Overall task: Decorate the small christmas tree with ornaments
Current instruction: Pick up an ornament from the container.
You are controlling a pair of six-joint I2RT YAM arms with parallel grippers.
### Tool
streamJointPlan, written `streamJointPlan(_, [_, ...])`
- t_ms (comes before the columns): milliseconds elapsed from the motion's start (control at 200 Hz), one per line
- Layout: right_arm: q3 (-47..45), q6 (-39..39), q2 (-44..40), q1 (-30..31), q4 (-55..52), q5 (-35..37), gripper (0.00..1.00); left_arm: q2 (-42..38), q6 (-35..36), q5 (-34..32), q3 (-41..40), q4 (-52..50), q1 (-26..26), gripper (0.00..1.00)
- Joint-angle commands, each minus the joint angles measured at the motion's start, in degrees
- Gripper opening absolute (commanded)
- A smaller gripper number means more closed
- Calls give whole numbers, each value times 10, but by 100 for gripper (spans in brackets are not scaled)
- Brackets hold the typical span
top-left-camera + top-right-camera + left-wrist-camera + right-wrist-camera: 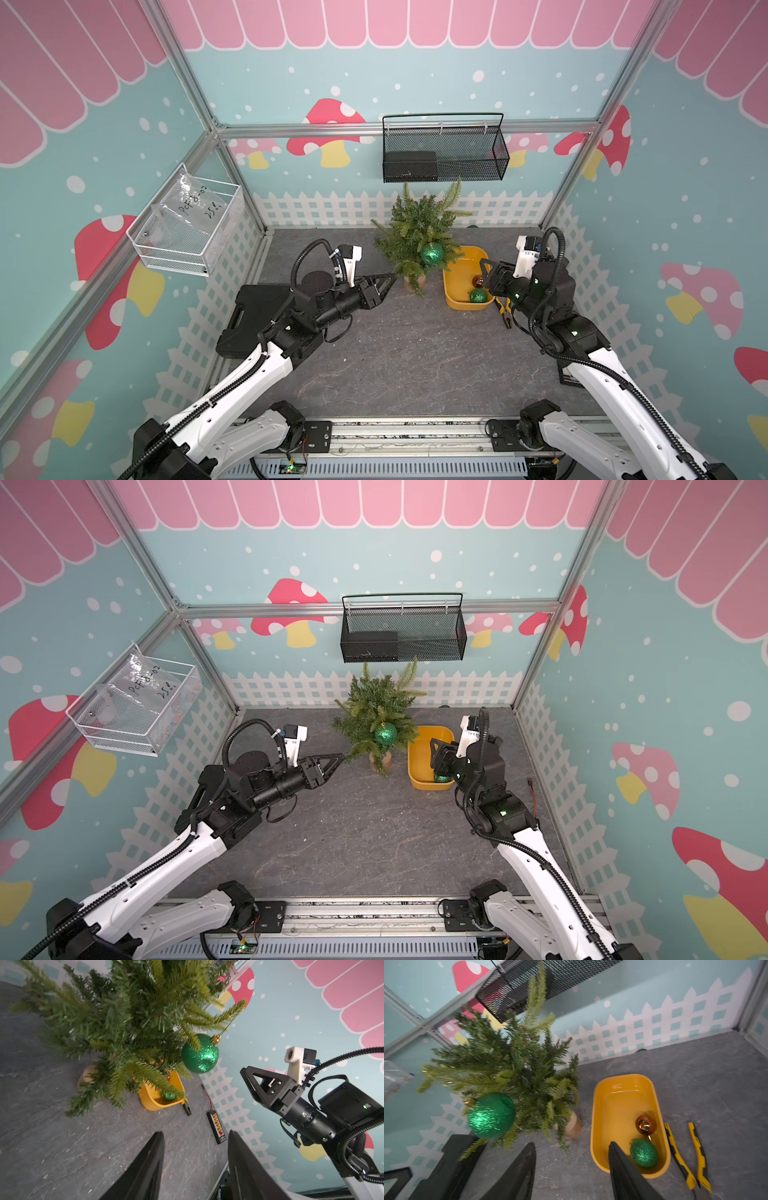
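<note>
Right gripper [572,1144], jaws spread and empty, hovers nearer the tray [597,1101]; green bauble [644,1153] lies lower right, beside one jaw. Left gripper [195,1132] jaws likewise spread.

A clear plastic bag [195,208] carries black handwriting, roughly "PCF8-02" and under it "25 e."; the last characters are unsure. The bag lies in a white wire basket [178,253], well apart from the left gripper [390,279], behind it and higher.
</note>
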Motion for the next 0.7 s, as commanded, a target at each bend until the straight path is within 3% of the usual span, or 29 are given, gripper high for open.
streamJointPlan(0, [-21,-10,19,-4,-47,59,59,-28,13,-25,-42,-42,0,54])
streamJointPlan(195, [-27,-10,102,-11,-71,93,67,-47,-2,-39,-106,-41,0,56])
streamJointPlan(695, [50,-53,308,-32,-83,98,67,-45,-38,-35,-183,14,-1,56])
